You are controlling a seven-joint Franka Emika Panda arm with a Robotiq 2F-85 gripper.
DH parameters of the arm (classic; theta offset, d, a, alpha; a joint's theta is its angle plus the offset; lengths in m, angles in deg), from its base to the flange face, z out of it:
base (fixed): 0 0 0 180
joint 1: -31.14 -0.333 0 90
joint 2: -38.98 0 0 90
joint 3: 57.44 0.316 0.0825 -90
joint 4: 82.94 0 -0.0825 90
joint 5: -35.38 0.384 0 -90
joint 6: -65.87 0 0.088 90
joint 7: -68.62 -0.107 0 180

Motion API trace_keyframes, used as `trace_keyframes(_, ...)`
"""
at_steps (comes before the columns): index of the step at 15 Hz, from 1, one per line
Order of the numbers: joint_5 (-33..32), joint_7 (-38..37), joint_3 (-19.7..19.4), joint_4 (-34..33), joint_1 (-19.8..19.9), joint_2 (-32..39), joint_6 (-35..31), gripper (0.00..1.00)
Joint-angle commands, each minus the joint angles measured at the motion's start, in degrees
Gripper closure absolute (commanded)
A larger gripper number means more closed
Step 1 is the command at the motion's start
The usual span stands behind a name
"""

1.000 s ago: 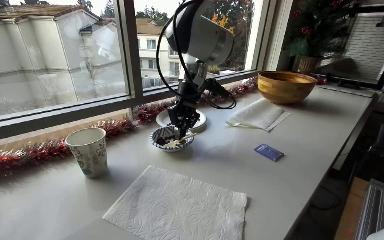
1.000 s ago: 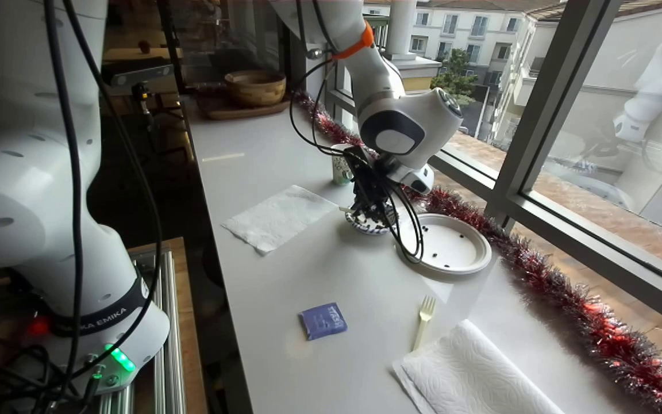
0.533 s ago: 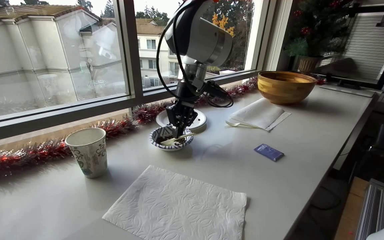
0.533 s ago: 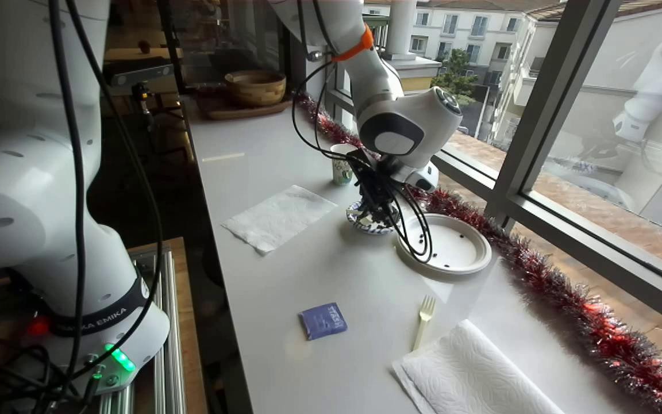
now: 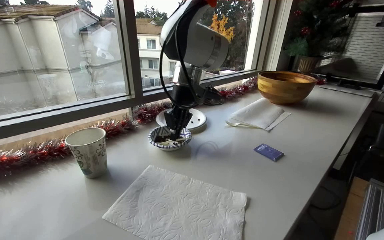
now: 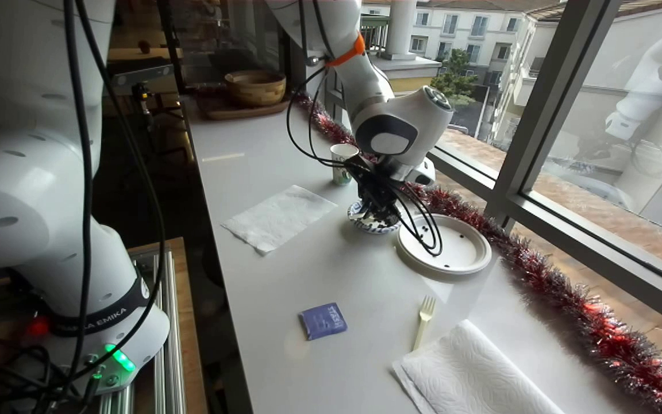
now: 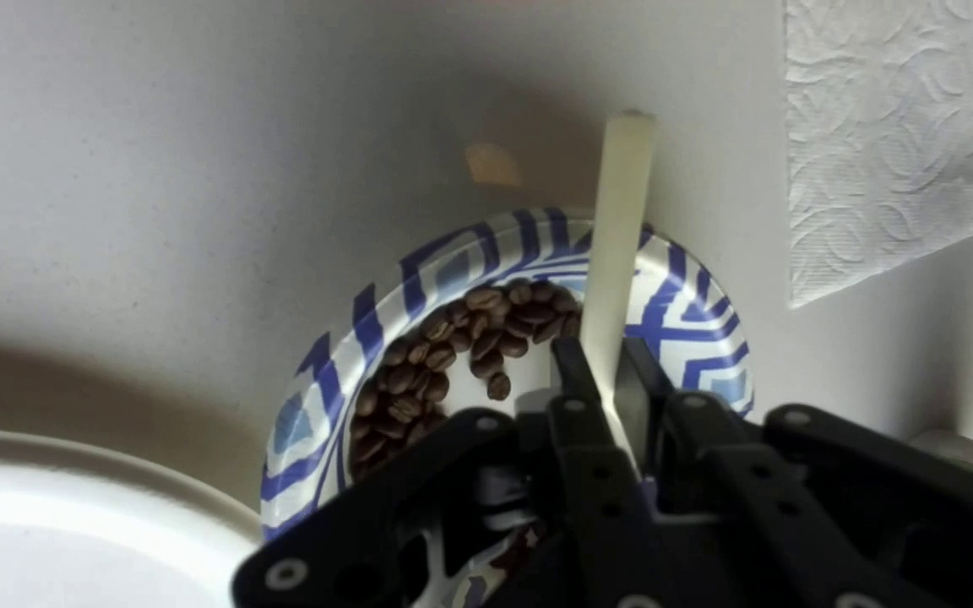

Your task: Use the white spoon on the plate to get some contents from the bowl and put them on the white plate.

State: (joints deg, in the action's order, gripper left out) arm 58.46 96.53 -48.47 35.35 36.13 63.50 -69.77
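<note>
My gripper [image 7: 604,350] is shut on the handle of the white spoon [image 7: 619,203]; in the wrist view the handle passes between both fingertips and its end sticks out over the bowl's rim. The spoon's head is hidden there by the fingers. In an exterior view the gripper [image 5: 174,137] points down into the bowl [image 5: 170,147], a small paper bowl with a blue pattern. The contents are dark brown beans [image 7: 402,380], heaped along one side of the bowl. The white plate [image 6: 480,259], wider than the bowl, stands beside it with several dark bits on it.
A paper cup [image 5: 90,153] and a paper towel [image 5: 185,206] lie on the near side. A blue packet [image 5: 268,152], a pale fork [image 6: 424,316], a folded towel [image 6: 474,374] and a wooden bowl [image 5: 287,88] are further along. Tinsel [image 6: 566,310] and the window frame border the table.
The gripper has shifted slightly and stands more upright in the bowl, still holding the spoon. The spoon's handle has tilted lower, and the bowl has slid a little.
</note>
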Motion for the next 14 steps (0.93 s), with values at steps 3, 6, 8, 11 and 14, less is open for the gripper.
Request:
trace_keyframes(3,-7.2,-1.2,-0.7,0.5,-2.1,1.9,-7.2,0.97)
trace_keyframes(6,-8.9,-2.4,-0.8,0.7,-2.3,2.1,-10.1,0.97)
trace_keyframes(8,-10.6,-4.2,-1.4,1.1,-2.8,1.9,-11.6,0.97)
trace_keyframes(11,-14.1,-9.4,-3.0,1.6,-4.4,1.4,-12.8,0.97)
trace_keyframes(14,-16.5,-14.2,-4.0,1.7,-5.5,1.0,-11.3,0.97)
